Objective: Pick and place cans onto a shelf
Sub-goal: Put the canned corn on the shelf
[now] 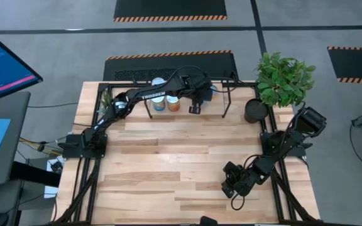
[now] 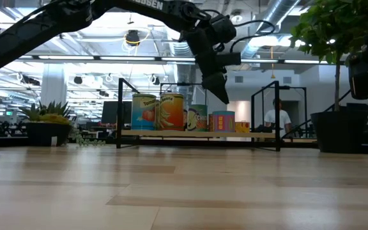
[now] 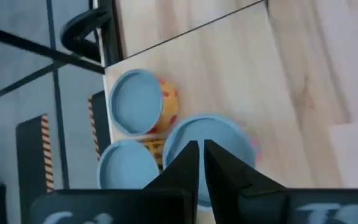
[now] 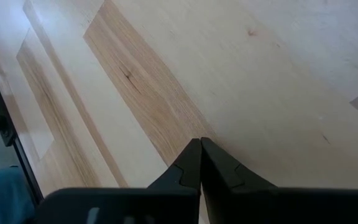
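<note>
A: What do we have on the shelf point(image 2: 197, 133)?

B: We count a row of cans along the light-wood board on its thin black legs, at the far edge of the desk point(image 1: 187, 163). From table height we see a blue-labelled can point(image 2: 144, 112), a red-and-yellow one point(image 2: 171, 112) touching it, a green one point(image 2: 197, 118) behind those, then a pink-and-blue can point(image 2: 222, 121) and a low yellow one point(image 2: 242, 126) farther along. All stand upright.

A: And the dark pot point(image 1: 255, 110) beside it?

B: It holds the leafy green plant point(image 1: 285, 78), just off the shelf's right end. A second, lower planter point(image 2: 46, 132) with spiky leaves sits at the other end.

A: Where is the left pincer point(image 1: 195, 108) against the cans?

B: It hangs above the shelf, pointing down, clear of the can tops in the table-height view. Through its wrist camera we see its fingers point(image 3: 182, 162) nearly pressed together with a thin slit between them and nothing in it. Right under the tips is the pale-blue round top of one can point(image 3: 213, 140); two more pale-blue tops point(image 3: 135, 101) sit close beside it, one showing yellow and red on its side.

A: And the right pincer point(image 1: 233, 185)?

B: We find it low over the bare planks at the near right of the desk, well apart from the shelf, its fingers point(image 4: 188, 165) brought together on nothing.
</note>
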You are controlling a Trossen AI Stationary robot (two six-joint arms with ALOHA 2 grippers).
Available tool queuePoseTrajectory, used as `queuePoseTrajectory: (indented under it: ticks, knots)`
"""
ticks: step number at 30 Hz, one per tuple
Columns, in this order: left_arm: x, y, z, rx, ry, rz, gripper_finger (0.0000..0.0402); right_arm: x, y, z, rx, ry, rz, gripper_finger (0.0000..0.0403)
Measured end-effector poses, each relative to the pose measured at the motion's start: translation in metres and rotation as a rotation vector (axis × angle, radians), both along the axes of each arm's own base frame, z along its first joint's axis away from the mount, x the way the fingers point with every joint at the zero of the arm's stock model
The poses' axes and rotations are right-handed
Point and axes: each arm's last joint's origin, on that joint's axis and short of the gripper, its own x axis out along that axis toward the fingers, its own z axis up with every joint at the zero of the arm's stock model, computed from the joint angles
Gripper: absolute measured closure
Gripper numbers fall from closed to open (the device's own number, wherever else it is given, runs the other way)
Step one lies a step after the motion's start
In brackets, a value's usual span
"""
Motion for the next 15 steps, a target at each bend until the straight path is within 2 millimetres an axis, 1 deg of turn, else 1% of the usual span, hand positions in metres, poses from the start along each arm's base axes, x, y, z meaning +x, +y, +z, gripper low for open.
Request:
queuePoseTrajectory:
  ticks: [2,5,9,15]
  knots:
    - [-0.0007,0.0007,-0.0035,-0.018,0.004,0.025,0.0387,-0.0001,0.0001,0.0000,0.000,0.000,0.000,0.0374]
    - [-0.0002,0.0008,-0.0035,-0.010,-0.004,0.020,0.0387,-0.0001,0.0001,0.0000,0.000,0.000,0.000,0.0377]
    - [-0.0009,-0.0015,-0.0114,-0.025,0.027,0.017,0.0387,-0.0004,0.0005,0.0000,0.006,0.001,-0.009,0.0379]
    - [-0.0008,-0.0016,-0.0099,-0.027,0.018,0.023,0.0387,-0.0004,0.0004,0.0000,0.005,0.001,-0.007,0.0375]
